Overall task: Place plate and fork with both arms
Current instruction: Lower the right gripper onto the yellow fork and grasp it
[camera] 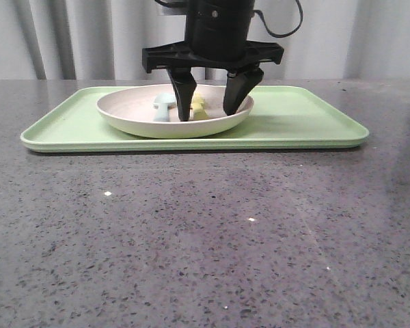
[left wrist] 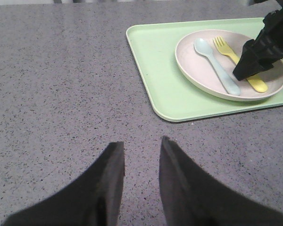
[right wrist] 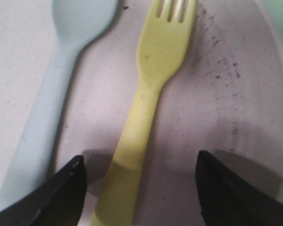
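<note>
Grey speckled stone makes up the surface (camera: 205, 239), filling the lower two thirds of the front view, with a few bright glints on it. Behind it, across the top of the frame, hangs a pale grey pleated curtain (camera: 68, 37).

A flat light-green tray (camera: 301, 119) lies across the middle of the front view, toward the far edge of the surface. On it, left of centre, sits the plate (camera: 133, 119), pale pinkish-cream with faint dark specks. Inside the plate lie the fork (right wrist: 153, 94), bright yellow, and a pale blue spoon (left wrist: 217, 66), side by side and nearly parallel without touching; in the left wrist view both show in the upper right of the frame, tines and bowl pointing up the picture.

The right pincer (camera: 208, 109) hangs over the plate in the upper centre of the front view, its two pointed fingers spread apart and reaching down into the dish. In the right wrist view the fork's handle runs between the fingers, clear of both tips.

The left pincer (left wrist: 141, 155) hovers over bare surface, well apart from the tray, its fingers parted with a narrow gap and holding nothing.
</note>
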Controlling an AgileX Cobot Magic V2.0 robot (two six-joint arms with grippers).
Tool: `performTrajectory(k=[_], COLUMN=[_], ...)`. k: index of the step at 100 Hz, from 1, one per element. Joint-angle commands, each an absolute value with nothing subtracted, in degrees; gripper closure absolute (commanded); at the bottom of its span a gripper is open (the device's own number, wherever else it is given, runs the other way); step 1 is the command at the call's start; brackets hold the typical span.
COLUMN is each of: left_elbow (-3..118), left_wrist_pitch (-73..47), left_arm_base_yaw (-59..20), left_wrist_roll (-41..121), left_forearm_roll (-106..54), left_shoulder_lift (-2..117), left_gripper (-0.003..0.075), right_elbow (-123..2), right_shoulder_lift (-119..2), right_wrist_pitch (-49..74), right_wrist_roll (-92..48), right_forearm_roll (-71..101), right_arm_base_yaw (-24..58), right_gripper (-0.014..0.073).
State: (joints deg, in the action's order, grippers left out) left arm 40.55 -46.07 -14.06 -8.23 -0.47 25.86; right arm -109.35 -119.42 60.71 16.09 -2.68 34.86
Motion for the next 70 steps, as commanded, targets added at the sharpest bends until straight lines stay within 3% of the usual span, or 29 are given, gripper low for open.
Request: performTrajectory(k=[1, 44, 70], left_elbow=[42.1, 42.1, 42.1], left_wrist_pitch=[-42.3, -42.3, -42.3], left_arm_base_yaw=[-14.3, -14.3, -14.3], left_wrist_roll=[-8.7, -8.7, -8.7], left_forearm_roll=[-0.9, -0.9, -0.9], left_shoulder_lift=[26.2, 26.2, 26.2], left_gripper=[0.0534, 0.0534, 0.0534], right_elbow=[-111.3, -111.3, -111.3], right_shoulder_lift=[-116.3, -116.3, -114.9], right_wrist_pitch=[58.9, 59.1, 59.3], right_wrist_roll=[15.6, 15.6, 15.6], right_forearm_roll=[-3.0, -3.0, -3.0], right_arm_base_yaw=[34.8, 34.8, 34.8], right_gripper=[0.0184, 0.0666, 0.0662])
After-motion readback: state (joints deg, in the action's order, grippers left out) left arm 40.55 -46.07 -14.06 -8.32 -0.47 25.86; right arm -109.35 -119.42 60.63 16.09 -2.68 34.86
